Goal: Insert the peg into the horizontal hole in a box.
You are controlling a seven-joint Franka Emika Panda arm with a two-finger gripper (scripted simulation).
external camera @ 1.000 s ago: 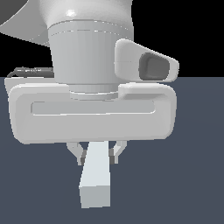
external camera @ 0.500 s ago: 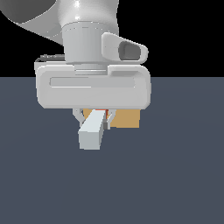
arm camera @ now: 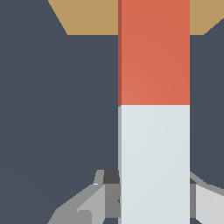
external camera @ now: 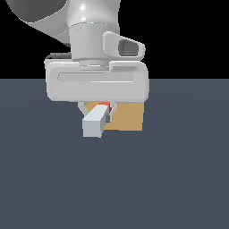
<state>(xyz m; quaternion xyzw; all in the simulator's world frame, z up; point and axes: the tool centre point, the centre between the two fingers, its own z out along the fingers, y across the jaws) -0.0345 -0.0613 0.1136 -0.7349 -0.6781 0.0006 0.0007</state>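
Here, box (external camera: 127, 117) sits mid-worktop, toward far edge. Gripper (external camera: 95, 112) clamps peg (arm camera: 154, 109) by white half, orange end pointing at box. Hole hidden behind peg. Risk: slight misalignment jams tip against box face, shoving box or twisting peg in grip.
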